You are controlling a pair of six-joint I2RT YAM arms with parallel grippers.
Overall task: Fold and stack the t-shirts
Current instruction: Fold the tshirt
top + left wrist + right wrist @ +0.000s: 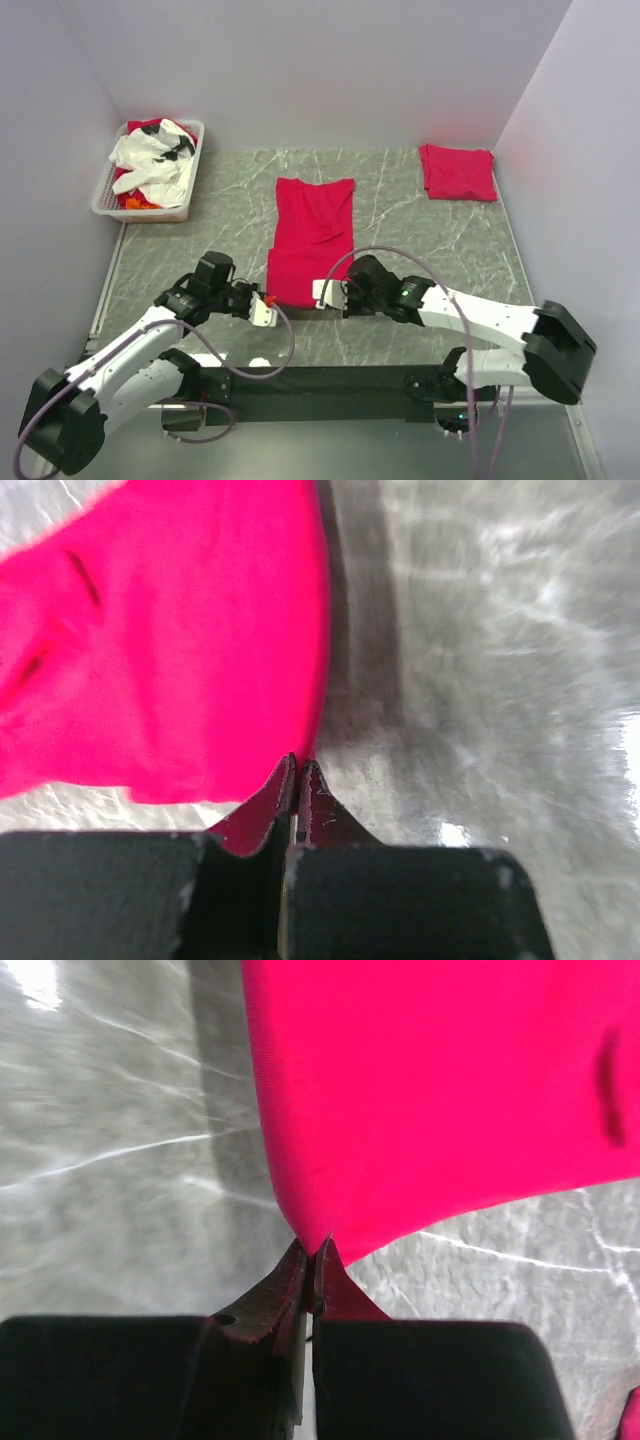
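With both my jaws clamped on the near corners of the t-shirt (312,235), I'd lift evenly and fold it squarely forward.

Taking the spread t-shirt (312,235) as the dial's centre, seen from above: at 3 o'clock, bare table (430,240) lies open up to the side wall (570,150). At 2 o'clock, the folded t-shirt (457,172) fills the far corner. At 9 o'clock there is a free band of marble. At 10 o'clock, the heaped white basket (140,213) blocks the corner. At 6 o'clock, the left gripper (265,308) and right gripper (322,292), each clamped on a near shirt corner, crowd the near edge with their arms, with a small gap between them.
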